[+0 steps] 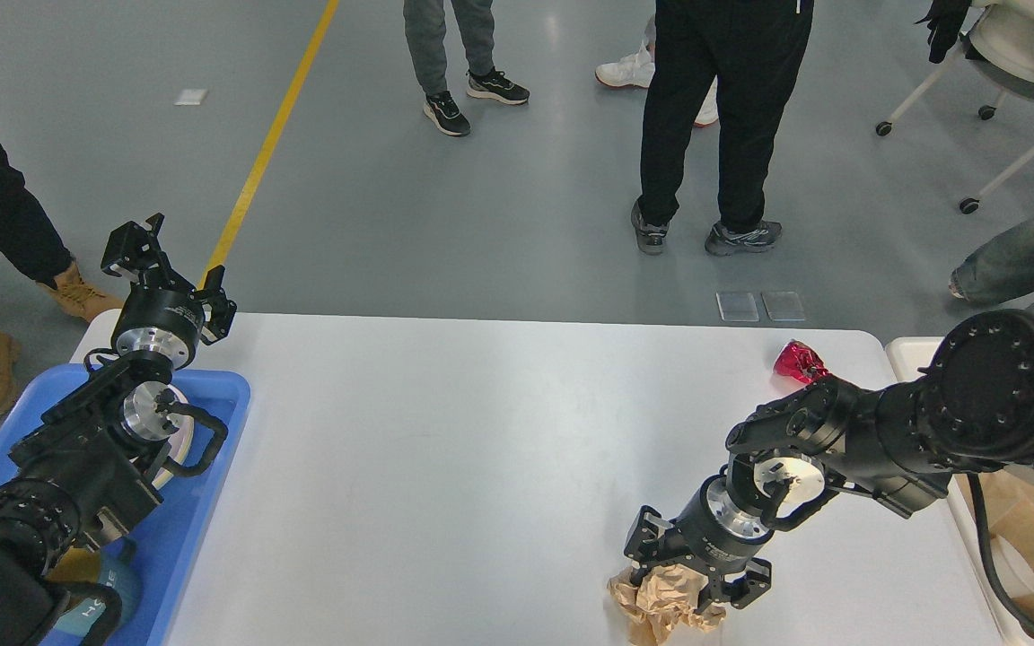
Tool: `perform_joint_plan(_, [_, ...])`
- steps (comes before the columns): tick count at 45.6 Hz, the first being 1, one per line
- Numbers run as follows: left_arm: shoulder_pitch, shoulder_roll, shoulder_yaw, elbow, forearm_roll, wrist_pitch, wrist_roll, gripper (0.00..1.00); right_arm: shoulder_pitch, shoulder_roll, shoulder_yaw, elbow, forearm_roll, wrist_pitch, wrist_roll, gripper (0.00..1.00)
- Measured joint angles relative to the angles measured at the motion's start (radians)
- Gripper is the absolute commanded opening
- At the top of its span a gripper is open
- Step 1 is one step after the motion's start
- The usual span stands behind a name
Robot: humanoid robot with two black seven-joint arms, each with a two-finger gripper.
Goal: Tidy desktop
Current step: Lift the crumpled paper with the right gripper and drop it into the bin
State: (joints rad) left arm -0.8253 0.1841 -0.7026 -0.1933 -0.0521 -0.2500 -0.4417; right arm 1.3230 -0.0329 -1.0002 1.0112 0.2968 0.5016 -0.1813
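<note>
The desktop (pixel 445 467) is a wide white tabletop. A crumpled ball of brown paper (pixel 661 610) lies near its front edge, right of centre. My right gripper (pixel 689 581) is open, pointing down, with its fingers straddling the top of the paper ball. A crushed red drink can lies at the far right corner. My left gripper (pixel 169 271) is open and empty, raised over the far left corner above the blue tray (pixel 212 467).
The blue tray at the left holds a white round thing and other items, partly hidden by my left arm. A cream bin (pixel 984 556) with brown paper stands off the right edge. Several people stand beyond the table's far edge.
</note>
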Motion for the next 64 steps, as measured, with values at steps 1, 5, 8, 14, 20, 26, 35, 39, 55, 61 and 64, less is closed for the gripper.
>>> perform_joint_plan(1, [0.000, 0.000, 0.000, 0.000, 0.000, 0.000, 0.000, 0.96, 0.000, 0.004, 0.000, 0.001, 0.000, -0.002, 0.000, 0.00])
perform_joint_plan(5, [0.000, 0.000, 0.000, 0.000, 0.000, 0.000, 0.000, 0.96, 0.002, 0.011, 0.000, 0.005, -0.001, -0.005, 0.000, 0.00])
perform_joint_plan(8, [0.000, 0.000, 0.000, 0.000, 0.000, 0.000, 0.000, 0.96, 0.008, 0.012, 0.000, 0.006, -0.001, -0.004, 0.000, 0.00])
perform_joint_plan(14, [0.000, 0.000, 0.000, 0.000, 0.000, 0.000, 0.000, 0.96, 0.030, 0.008, 0.000, 0.006, -0.001, -0.012, 0.000, 0.00])
perform_joint_plan(20, [0.000, 0.000, 0.000, 0.000, 0.000, 0.000, 0.000, 0.96, 0.108, -0.029, 0.001, 0.024, 0.001, -0.013, 0.000, 0.00])
perform_joint_plan(26, [0.000, 0.000, 0.000, 0.000, 0.000, 0.000, 0.000, 0.96, 0.270, -0.122, 0.003, 0.100, 0.002, -0.004, 0.000, 0.00])
perform_joint_plan(35, [0.000, 0.000, 0.000, 0.000, 0.000, 0.000, 0.000, 0.96, 0.536, -0.293, 0.002, 0.167, 0.002, 0.055, 0.000, 0.00])
perform_joint_plan(39, [0.000, 0.000, 0.000, 0.000, 0.000, 0.000, 0.000, 0.96, 0.650, -0.357, -0.008, 0.170, 0.002, 0.110, 0.000, 0.00])
perform_joint_plan(55, [0.000, 0.000, 0.000, 0.000, 0.000, 0.000, 0.000, 0.96, 0.764, -0.458, -0.090, 0.101, -0.001, 0.115, 0.000, 0.00])
perform_joint_plan(61, [0.000, 0.000, 0.000, 0.000, 0.000, 0.000, 0.000, 0.96, 0.655, -0.514, -0.128, -0.023, 0.001, 0.038, 0.000, 0.00])
perform_joint_plan(64, [0.000, 0.000, 0.000, 0.000, 0.000, 0.000, 0.000, 0.96, 0.568, -0.549, -0.134, -0.081, -0.001, -0.013, 0.000, 0.00])
